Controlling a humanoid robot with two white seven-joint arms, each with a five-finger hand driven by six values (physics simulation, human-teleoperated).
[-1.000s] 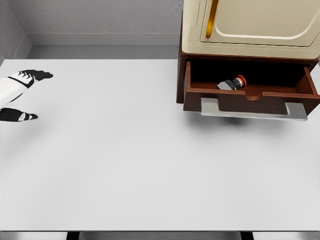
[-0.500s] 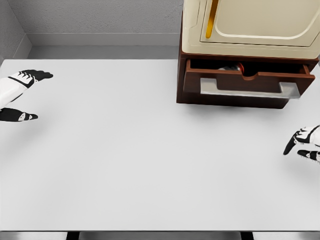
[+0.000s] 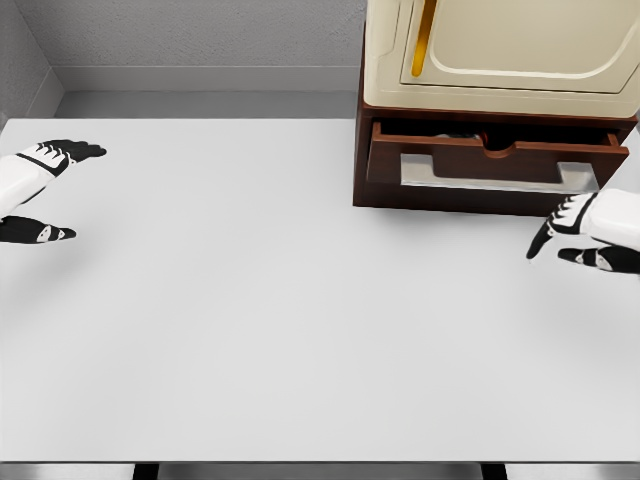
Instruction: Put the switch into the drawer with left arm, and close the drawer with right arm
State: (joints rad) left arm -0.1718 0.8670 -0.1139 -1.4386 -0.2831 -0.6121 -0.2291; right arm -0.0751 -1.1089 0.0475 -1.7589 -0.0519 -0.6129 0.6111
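The brown drawer (image 3: pixel 490 160) at the cabinet's base stands almost shut, with only a narrow dark gap above its front. Its silver handle (image 3: pixel 495 172) faces me. The switch is mostly hidden inside; I can see only a sliver of it. My right hand (image 3: pixel 572 238) hovers over the table just in front of the drawer's right end, fingers spread, holding nothing and not touching the handle. My left hand (image 3: pixel 45 190) rests at the far left edge of the table, fingers spread and holding nothing.
A cream cabinet door with a gold handle (image 3: pixel 424 38) rises above the drawer. The white table (image 3: pixel 280 320) stretches between both hands. A grey wall runs along the back.
The drawer has slid inward from wide open to almost shut, hiding most of the switch. My right hand entered from the right and rose toward the drawer front. The left hand has not moved.
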